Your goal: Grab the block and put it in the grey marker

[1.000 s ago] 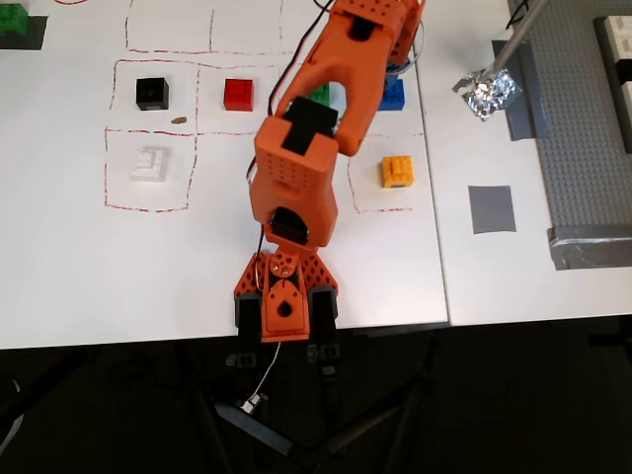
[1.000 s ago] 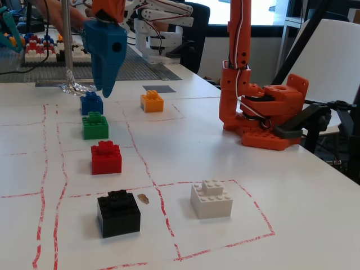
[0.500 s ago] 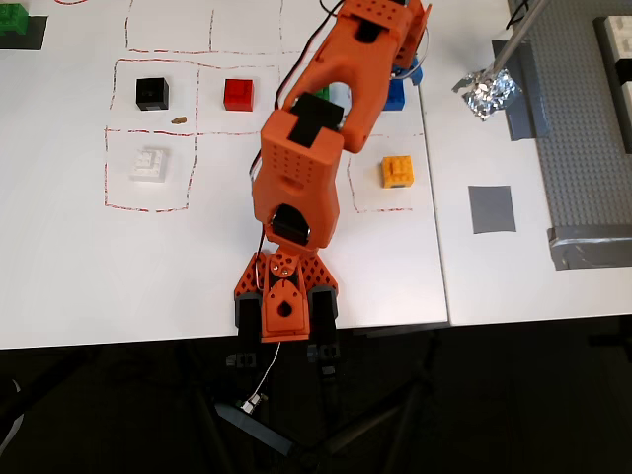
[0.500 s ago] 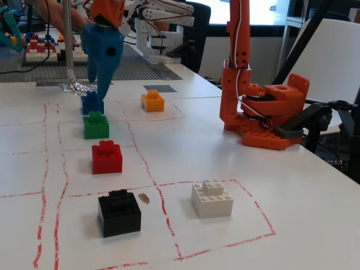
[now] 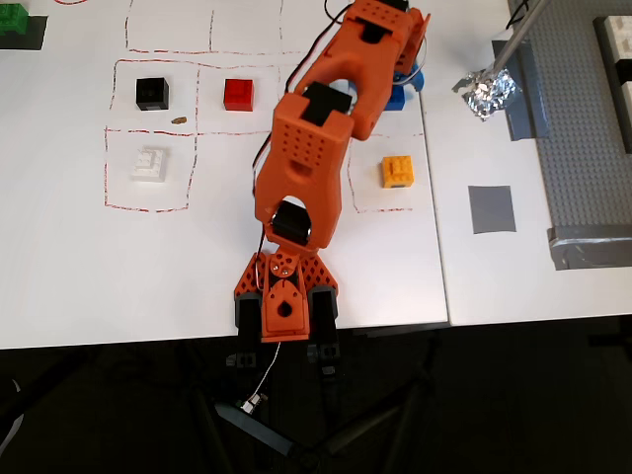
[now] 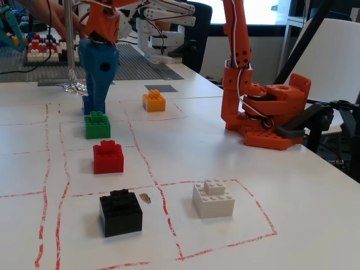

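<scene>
Judging by its look, the block (image 6: 88, 104) is light, rigid, slick plastic at the far left in the fixed view beneath the gripper (image 6: 97, 104), so pinch its flat sides; the fingers are apart.

Pretty bright in here, soft and even, so the white table (image 5: 197, 286) nearly washes out from overhead. In the fixed view, glare blows out the window (image 6: 264, 11) past the bench's far edge. Shadows under the bricks are faint. The far-edge clutter goes soft; the crumpled foil (image 5: 486, 91) throws sparkly highlights.
</scene>
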Motion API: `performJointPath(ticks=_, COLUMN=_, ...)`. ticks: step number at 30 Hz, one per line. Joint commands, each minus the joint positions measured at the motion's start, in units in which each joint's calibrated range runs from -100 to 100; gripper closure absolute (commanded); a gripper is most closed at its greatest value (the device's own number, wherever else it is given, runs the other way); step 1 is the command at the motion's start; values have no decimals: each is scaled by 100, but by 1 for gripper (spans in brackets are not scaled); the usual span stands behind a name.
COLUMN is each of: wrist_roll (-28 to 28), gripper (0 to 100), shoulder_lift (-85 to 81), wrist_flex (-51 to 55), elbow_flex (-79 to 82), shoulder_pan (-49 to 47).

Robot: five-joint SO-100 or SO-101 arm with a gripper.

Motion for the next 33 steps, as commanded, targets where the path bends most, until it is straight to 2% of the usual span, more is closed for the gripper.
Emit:
performJointPath(ticks=1, wrist_roll=-63, gripper=67, shoulder_lift=-143, wrist_flex=-120, elbow_flex=-676, shoulder_pan=322)
performJointPath(ticks=7, wrist_roll=-39, gripper=71, shoulder_lift=133, wrist_flex=-275, elbow_flex=-776, shoulder_pan=455)
performJointPath(ticks=16, wrist_roll=-5, gripper=90, shoulder_lift=-5, wrist_flex=-300, elbow_flex=-649, shoulder_pan=657)
performJointPath(ticks=18, wrist_roll=59, gripper=98, shoulder_lift=-65, wrist_flex=-300, elbow_flex=-640, shoulder_pan=666)
performJointPath(ticks=27, wrist_roll=264, gripper=99, shoulder_lift=-806, wrist_flex=500, elbow_flex=-576, shoulder_pan=340)
performJointPath(ticks=33, wrist_roll=811, gripper=99, shoulder_lift=-1651, wrist_flex=1211, elbow_flex=-204, shoulder_pan=-348)
